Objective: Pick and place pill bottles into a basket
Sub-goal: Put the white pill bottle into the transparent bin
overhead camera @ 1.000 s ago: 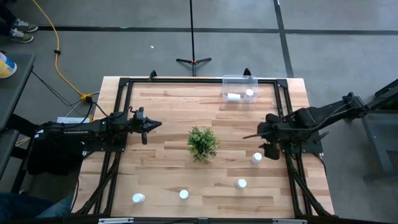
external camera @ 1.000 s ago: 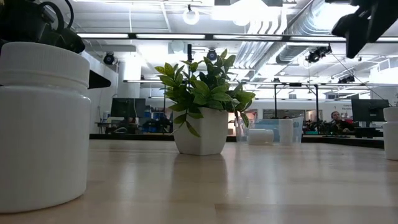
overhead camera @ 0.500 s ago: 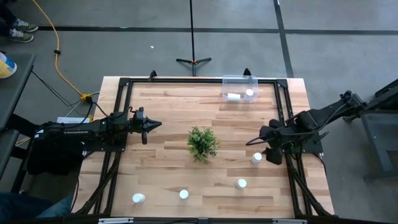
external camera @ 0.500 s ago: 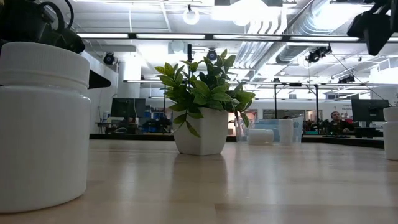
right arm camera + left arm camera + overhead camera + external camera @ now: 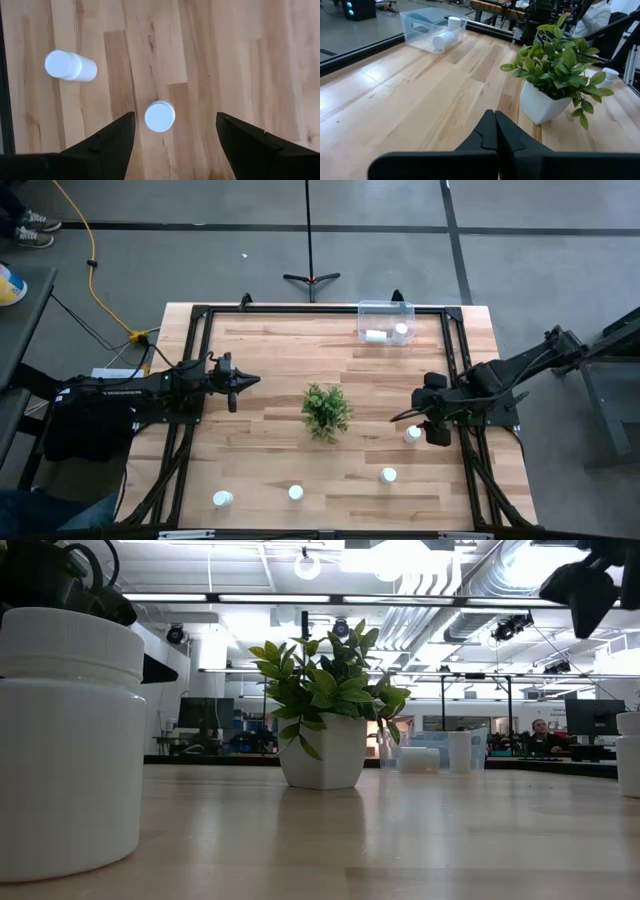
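Your right gripper [image 5: 175, 131] hangs above one upright pill bottle [image 5: 160, 116], its jaws spread wide to either side of it and clear of the cap. A second bottle [image 5: 70, 65] stands toward 7 o'clock on the surface [image 5: 270, 380]. At 12 o'clock the basket [image 5: 386, 310] holds two bottles. Your left gripper [image 5: 495, 131] waits at 9 o'clock, jaws pressed together on nothing. I can read no label.

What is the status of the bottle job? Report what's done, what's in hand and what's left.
Done: two pill bottles sit in the basket. In hand: nothing gripped, but the right tool hangs open above an upright bottle near the table's right edge. Left: that one plus three others on the table. The left tool waits shut, left of the plant.
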Controlling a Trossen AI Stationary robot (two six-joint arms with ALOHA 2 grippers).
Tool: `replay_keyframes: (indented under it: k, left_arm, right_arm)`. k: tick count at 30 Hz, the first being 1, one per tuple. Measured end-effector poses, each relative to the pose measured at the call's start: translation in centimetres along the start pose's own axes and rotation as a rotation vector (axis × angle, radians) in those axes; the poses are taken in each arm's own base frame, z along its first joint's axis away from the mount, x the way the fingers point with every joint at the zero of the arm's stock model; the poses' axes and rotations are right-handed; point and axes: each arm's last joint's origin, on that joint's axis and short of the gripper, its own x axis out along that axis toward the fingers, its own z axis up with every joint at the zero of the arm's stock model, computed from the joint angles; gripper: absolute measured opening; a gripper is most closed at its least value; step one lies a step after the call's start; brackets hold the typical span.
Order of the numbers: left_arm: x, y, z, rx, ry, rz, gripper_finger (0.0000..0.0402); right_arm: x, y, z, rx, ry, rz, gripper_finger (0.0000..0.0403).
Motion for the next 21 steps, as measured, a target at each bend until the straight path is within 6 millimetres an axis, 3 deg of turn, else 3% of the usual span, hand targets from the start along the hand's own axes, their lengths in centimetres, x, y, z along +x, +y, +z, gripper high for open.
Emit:
replay_keyframes:
  k: [5,10,13,18,21]
  left_arm:
    - [0.0,0.0,-0.1,-0.006,0.014,0.008,0.0051]
    - [0.0,0.0,-0.1,-0.006,0.014,0.008,0.002]
    - [0.0,0.0,-0.1,-0.006,0.014,0.008,0.002]
    - [0.0,0.0,-0.1,-0.006,0.014,0.009,0.0054]
    - [0.0,0.0,-0.1,-0.006,0.015,0.009,0.0046]
  right_arm:
    - [1.8,0.4,-0.3,-0.008,0.055,0.019,0.0268]
    - [2.8,1.0,-0.6,0.003,0.064,0.062,0.0268]
    - [3.1,1.3,-0.6,0.007,0.022,0.053,0.0268]
    - [4.3,1.7,-1.5,-0.035,0.013,0.048,0.0269]
    - [5.3,1.7,-2.1,-0.011,0.024,0.05,0.0273]
